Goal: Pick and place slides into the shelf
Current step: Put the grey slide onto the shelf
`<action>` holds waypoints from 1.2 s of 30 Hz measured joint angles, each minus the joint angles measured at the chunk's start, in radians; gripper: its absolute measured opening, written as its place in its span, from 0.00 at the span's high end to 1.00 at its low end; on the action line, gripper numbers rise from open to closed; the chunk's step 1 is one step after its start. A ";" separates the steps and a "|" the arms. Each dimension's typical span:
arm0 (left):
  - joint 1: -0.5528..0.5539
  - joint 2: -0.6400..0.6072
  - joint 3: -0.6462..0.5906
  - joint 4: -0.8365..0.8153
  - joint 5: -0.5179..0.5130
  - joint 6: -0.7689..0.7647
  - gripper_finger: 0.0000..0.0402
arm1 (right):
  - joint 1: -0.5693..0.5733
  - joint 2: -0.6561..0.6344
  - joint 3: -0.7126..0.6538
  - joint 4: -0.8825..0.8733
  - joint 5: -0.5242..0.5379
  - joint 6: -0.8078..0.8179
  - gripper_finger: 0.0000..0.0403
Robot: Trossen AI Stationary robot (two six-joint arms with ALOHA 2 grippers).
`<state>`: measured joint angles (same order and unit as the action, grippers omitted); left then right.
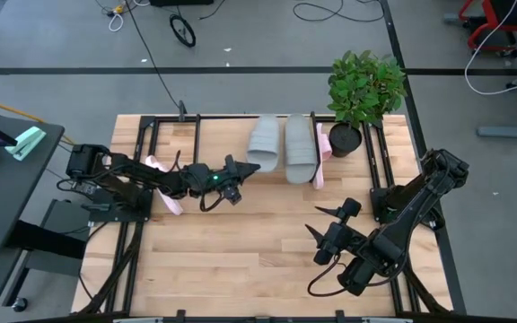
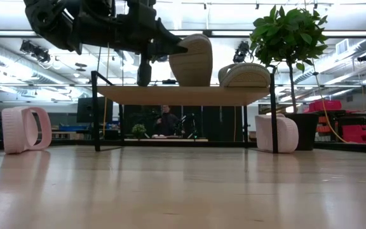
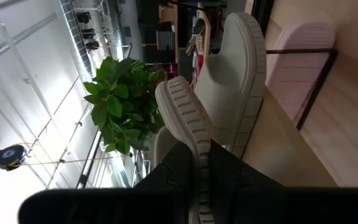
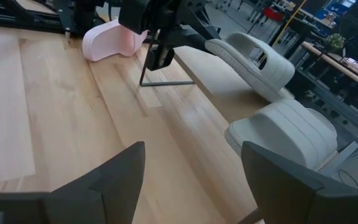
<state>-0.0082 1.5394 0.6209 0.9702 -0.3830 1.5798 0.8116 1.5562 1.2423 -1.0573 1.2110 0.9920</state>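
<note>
While the left hand (image 1: 240, 170), clamped on a grey slide (image 1: 263, 144), seats it on the shelf (image 2: 183, 95), release comes next; right hand (image 1: 330, 235) waits wide.

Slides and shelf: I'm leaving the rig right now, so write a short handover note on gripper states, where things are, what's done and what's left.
Left gripper: shut on the heel edge of a grey slide, which sits tilted on the shelf and is not yet released.
Right gripper: open, empty, hovering over the near right of the table.
Second grey slide: lying on the shelf board beside the first.
Pink slides: one on the table under the left arm, one standing at the shelf's right end near the plant.
Done: one grey placed. Left: release this grey, then shelve both pink slides.
</note>
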 joint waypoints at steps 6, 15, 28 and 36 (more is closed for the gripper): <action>0.000 0.000 0.000 0.000 0.000 0.000 0.92 | 0.000 0.000 0.000 0.000 0.000 0.001 0.32; 0.000 0.000 0.000 -0.004 0.023 -0.039 0.92 | 0.000 0.000 0.000 0.007 0.000 0.001 0.33; 0.006 0.090 0.082 -0.036 0.011 -0.018 0.92 | 0.000 0.000 0.000 0.011 0.000 0.002 0.32; 0.006 0.182 0.137 -0.046 -0.086 0.054 0.92 | 0.004 0.000 0.000 0.012 -0.013 0.009 0.33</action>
<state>-0.0021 1.7219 0.7577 0.9243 -0.4694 1.6337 0.8154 1.5562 1.2423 -1.0454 1.1984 1.0008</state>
